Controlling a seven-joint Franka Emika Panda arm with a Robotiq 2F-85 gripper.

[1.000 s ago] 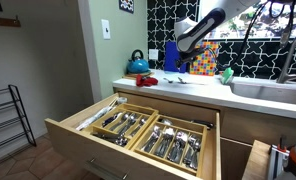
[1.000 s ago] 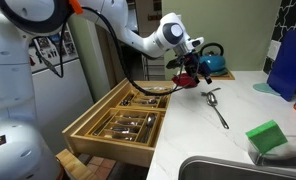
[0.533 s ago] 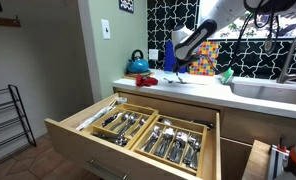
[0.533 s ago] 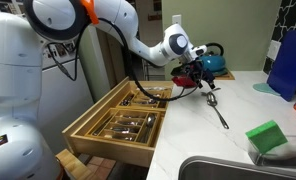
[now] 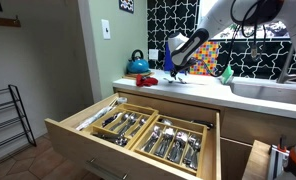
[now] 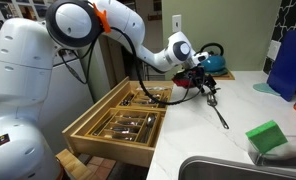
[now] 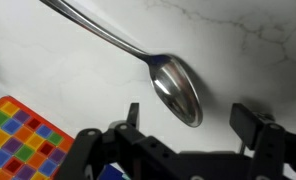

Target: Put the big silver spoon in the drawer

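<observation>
Far left of the big silver spoon stands the robot's big white body. Its arm reaches out over the drawer toward the spoon.

The drawer is left of the spoon and lower down. It is pulled wide open. Inside are wooden trays full of silver cutlery.

The spoon is not in the drawer. It lies flat on the white counter, near the edge above the drawer.

The claw hangs low, right over the far end of the spoon. In the wrist view its 2 fingers are spread wide apart, so the claw is open and holds nothing. The round bowl of the spoon shows in the gap between them, with bare counter on each side. The spoon's handle runs away up to the left. A bright checkered thing sits left of the spoon's bowl in that view.

Just behind the spoon and the claw stands a blue kettle.

Right of the spoon, and nearer the camera, lies a green sponge. A tall blue board stands farther back, to the right of the spoon. A sink is set into the counter, nearer than the spoon and beside the sponge.
</observation>
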